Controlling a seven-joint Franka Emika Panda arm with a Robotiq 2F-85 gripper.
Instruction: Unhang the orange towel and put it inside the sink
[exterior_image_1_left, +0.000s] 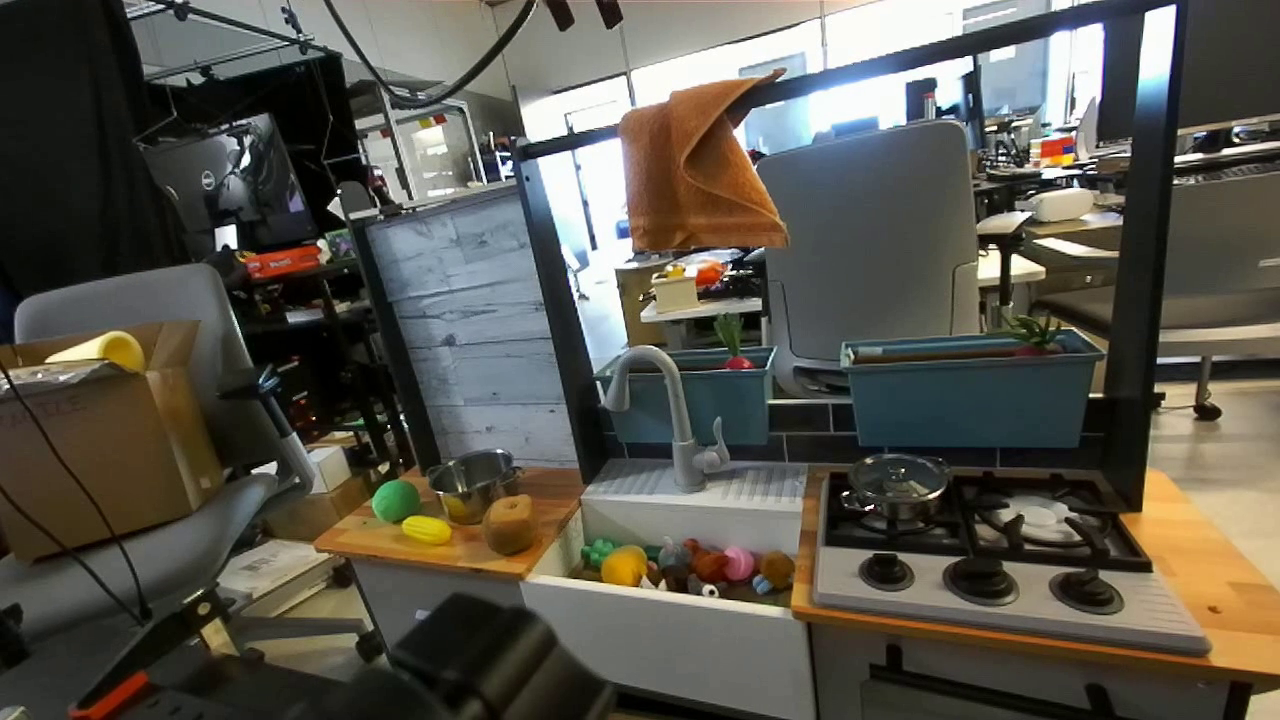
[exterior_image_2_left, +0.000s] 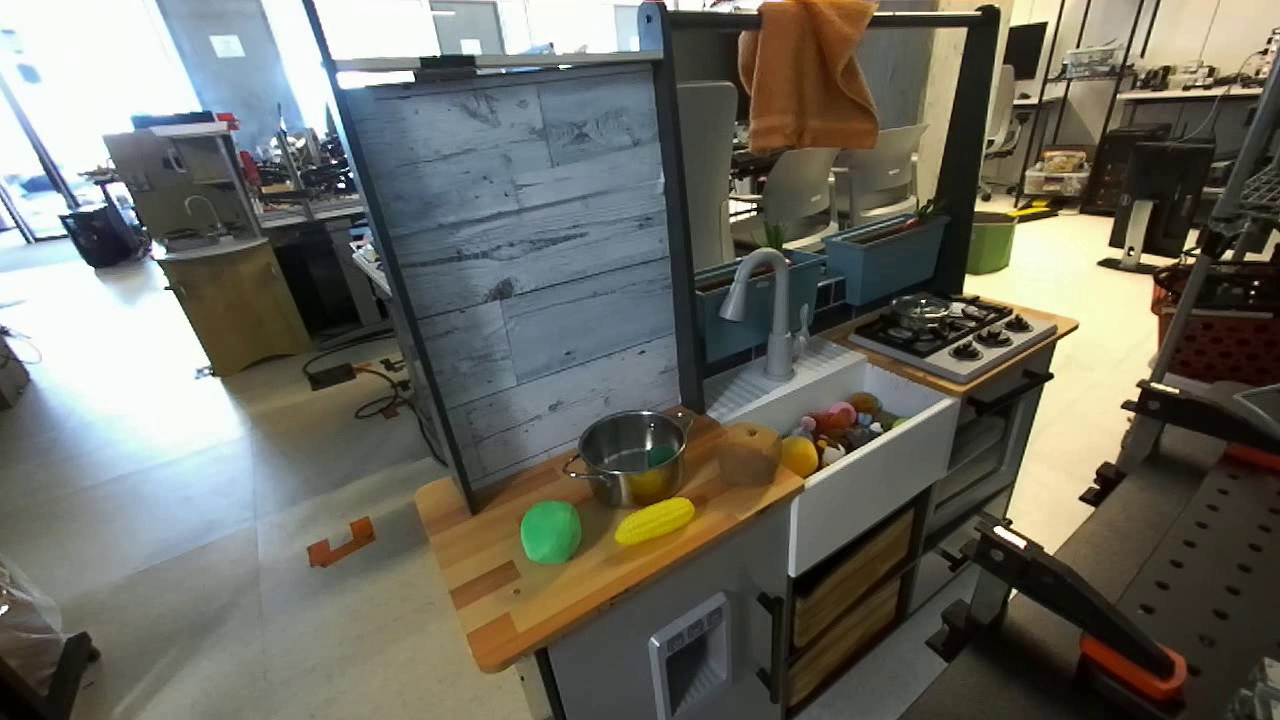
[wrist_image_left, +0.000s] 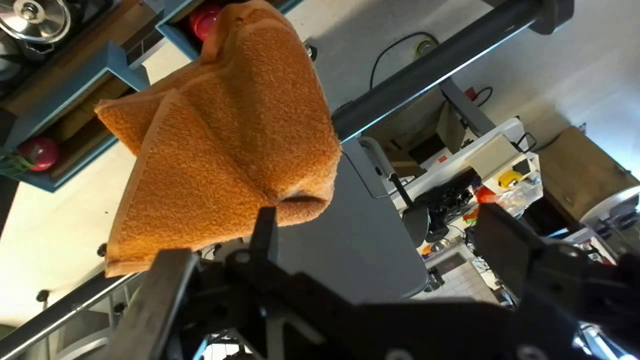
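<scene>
In an exterior view, left to right: slim dark metal-looking rail (exterior_image_2_left: 715, 19); orange terry-cloth towel (exterior_image_2_left: 812, 80) draped over it; white box-shaped sink (exterior_image_2_left: 870, 485), lower, holding assorted coloured toys (exterior_image_2_left: 833, 421). Wrist view, left to right: towel; black hand (wrist_image_left: 377, 215), jaws wide apart, nothing clamped; contact with towel unclear. Judged: unhanging not done; grasp, lift-off, placing in sink remain.
</scene>
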